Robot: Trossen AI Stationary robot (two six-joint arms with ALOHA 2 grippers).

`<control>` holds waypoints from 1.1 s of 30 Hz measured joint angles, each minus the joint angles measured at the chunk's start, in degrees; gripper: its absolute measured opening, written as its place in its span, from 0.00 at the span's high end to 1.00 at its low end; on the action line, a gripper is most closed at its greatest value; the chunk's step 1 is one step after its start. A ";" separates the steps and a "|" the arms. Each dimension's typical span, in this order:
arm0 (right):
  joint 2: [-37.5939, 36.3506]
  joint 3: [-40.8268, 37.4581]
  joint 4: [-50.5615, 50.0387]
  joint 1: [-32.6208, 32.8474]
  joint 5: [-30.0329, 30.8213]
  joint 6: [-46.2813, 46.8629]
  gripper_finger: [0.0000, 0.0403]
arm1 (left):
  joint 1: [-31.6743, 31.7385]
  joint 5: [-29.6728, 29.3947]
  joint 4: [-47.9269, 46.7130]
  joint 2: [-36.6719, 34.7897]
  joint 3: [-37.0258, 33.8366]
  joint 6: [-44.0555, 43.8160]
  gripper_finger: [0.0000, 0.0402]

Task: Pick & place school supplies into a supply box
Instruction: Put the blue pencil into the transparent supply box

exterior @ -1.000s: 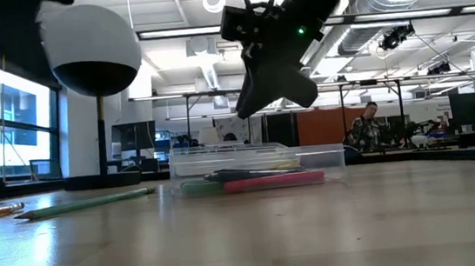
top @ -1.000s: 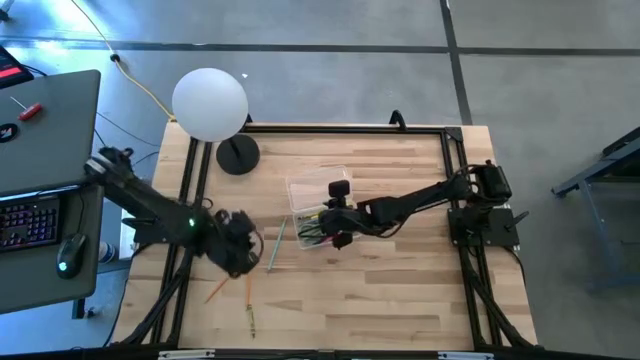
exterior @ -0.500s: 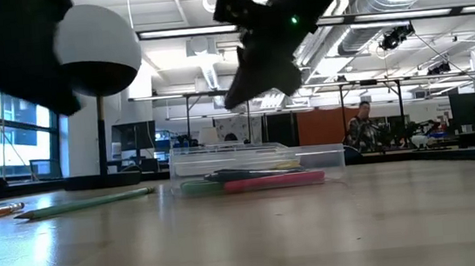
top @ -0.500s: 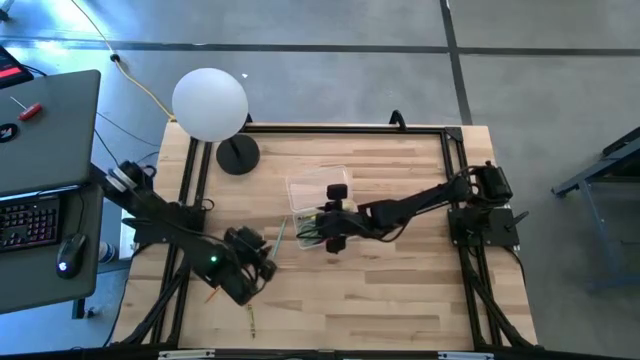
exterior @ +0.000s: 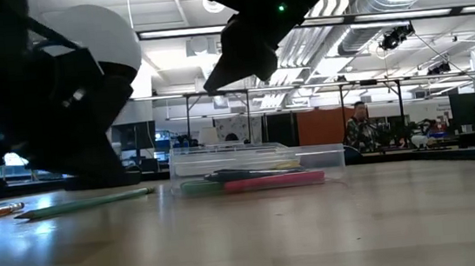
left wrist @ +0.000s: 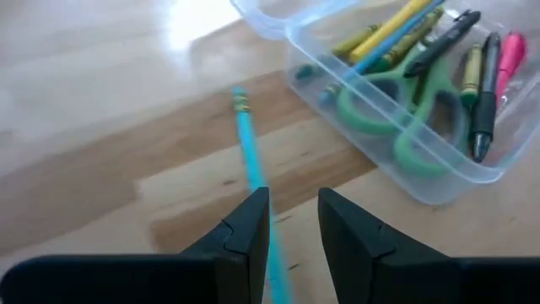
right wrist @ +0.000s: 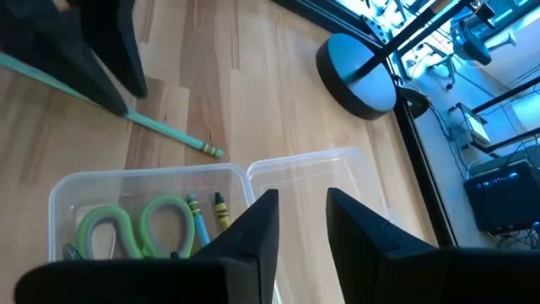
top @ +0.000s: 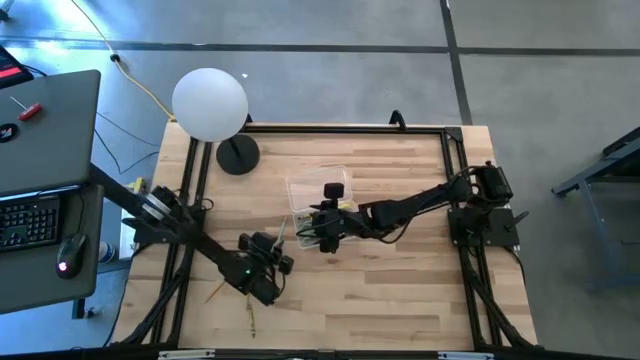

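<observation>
The left gripper [left wrist: 291,232] is held with jaws spread, straddling the green pencil [left wrist: 251,165] just beside the box [left wrist: 439,181]. It should be lowered squarely before closing. The right gripper [right wrist: 299,224], also spread, hangs above the box.

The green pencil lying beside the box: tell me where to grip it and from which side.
Grip the green pencil mid-shaft, coming straight down, fingers closing across its width. It lies flat on the bare table, apart from the supply box, so both sides look clear. The left tool is open over it, roughly straddling the shaft.
</observation>
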 joint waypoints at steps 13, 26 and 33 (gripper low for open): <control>0.00 0.02 -1.23 0.07 -0.26 0.10 0.80 | 1.28 0.87 5.86 5.09 -1.97 -1.23 0.67; 0.00 0.02 -1.31 0.82 -0.34 2.38 0.80 | 1.29 -2.89 8.26 6.61 -2.90 -4.81 0.95; 0.00 0.02 -4.51 4.81 0.22 5.51 0.80 | 1.36 1.32 -5.27 -1.61 2.60 -1.26 0.95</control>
